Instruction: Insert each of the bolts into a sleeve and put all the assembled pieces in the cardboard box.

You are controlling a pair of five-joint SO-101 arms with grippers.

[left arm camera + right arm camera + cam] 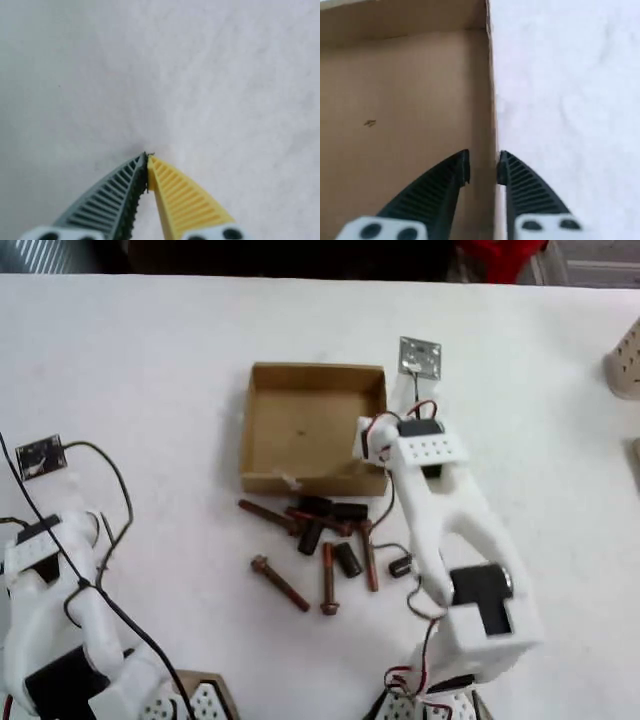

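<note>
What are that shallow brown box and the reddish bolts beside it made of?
The box looks like matte brown cardboard, its near wall frayed. The bolts seem metal, dull reddish-brown, perhaps rusted or coated: straight shanks with heads, though that's uncertain.

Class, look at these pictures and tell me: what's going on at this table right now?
The right arm's tool is at the cardboard box, open and holding nothing, with one jaw on each side of the box's right wall. The left arm's tool is shut over bare table, away from the parts. The bolts and black sleeves lie in a pile beside the box, and nothing lies inside it.
</note>
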